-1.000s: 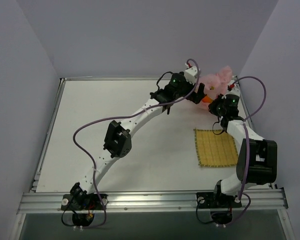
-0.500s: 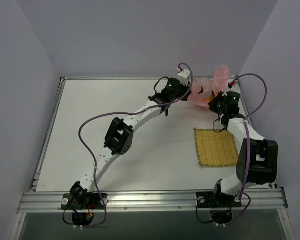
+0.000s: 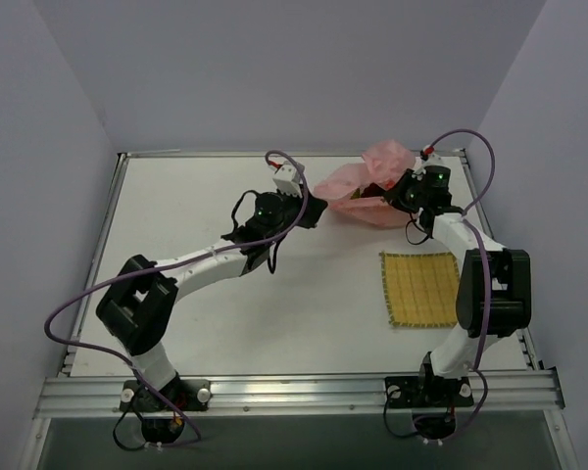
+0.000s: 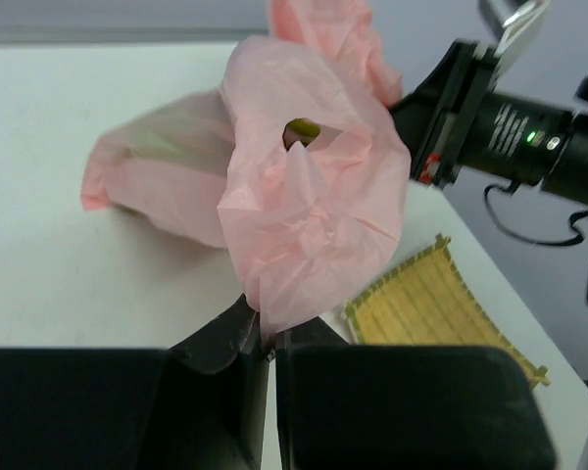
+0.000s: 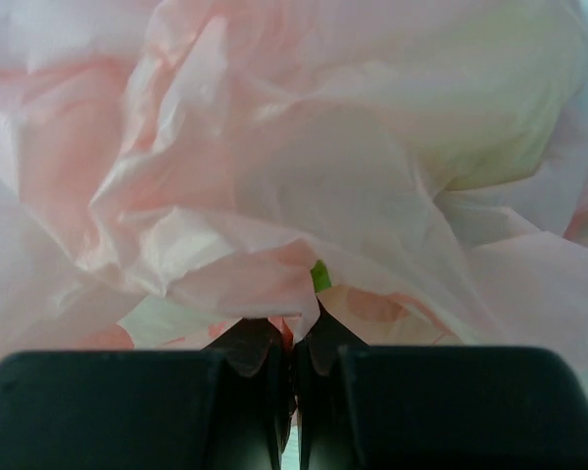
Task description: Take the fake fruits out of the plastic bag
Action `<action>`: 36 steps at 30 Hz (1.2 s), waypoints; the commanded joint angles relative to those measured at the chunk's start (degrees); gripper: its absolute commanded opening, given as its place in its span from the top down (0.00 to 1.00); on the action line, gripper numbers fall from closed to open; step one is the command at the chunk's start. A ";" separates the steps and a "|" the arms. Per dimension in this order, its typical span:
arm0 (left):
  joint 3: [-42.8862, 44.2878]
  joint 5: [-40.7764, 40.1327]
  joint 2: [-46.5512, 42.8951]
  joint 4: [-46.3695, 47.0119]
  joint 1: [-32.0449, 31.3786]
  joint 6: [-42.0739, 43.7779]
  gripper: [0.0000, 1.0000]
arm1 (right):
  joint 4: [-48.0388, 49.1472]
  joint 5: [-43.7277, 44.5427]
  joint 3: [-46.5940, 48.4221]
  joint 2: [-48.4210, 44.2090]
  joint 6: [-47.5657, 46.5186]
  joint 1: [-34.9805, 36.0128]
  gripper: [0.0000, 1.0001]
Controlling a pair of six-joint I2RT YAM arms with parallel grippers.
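The pink plastic bag (image 3: 358, 184) lies stretched between both grippers at the far right of the table. My left gripper (image 3: 317, 209) is shut on a pinched fold of the bag (image 4: 304, 196), its jaws (image 4: 269, 338) closed on the film. My right gripper (image 3: 392, 191) is shut on the bag's other side (image 5: 274, 176), fingers together (image 5: 296, 328). The fake fruits are inside: a yellow-green one (image 4: 302, 129) shows through a hole, a bright green bit (image 5: 319, 276) sits just above my right fingertips, and a pale green shape (image 5: 490, 108) shows through the film.
A yellow woven mat (image 3: 423, 287) lies on the table to the right, near the right arm, and also shows just beyond my left gripper (image 4: 441, 313). The right arm's black wrist (image 4: 510, 127) stands close behind the bag. Table edges and walls are close at the far right.
My left gripper has shut on the bag and pulled back leftward, dragging the bag out of the far right corner. The right gripper followed, still shut on it.
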 commanded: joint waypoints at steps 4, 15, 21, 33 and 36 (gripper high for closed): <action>-9.12 -7.91 -6.38 8.11 -2.07 -6.89 0.98 | -3.92 10.45 3.22 3.55 -2.44 -3.27 1.00; -13.01 -18.11 -7.36 5.58 -10.25 -6.73 0.98 | -4.46 22.22 -4.09 -3.98 4.15 -3.35 1.00; -8.95 -19.07 -5.78 4.32 -13.14 -3.47 0.98 | -3.83 20.85 -3.66 -1.65 6.35 -8.97 1.00; 10.59 -8.10 -4.74 -19.79 -14.47 8.13 0.07 | -3.14 22.41 1.30 4.00 2.92 -3.70 1.00; 18.53 -3.46 3.34 -25.89 -14.82 8.40 0.03 | -2.61 20.83 -0.11 2.24 3.53 -4.32 1.00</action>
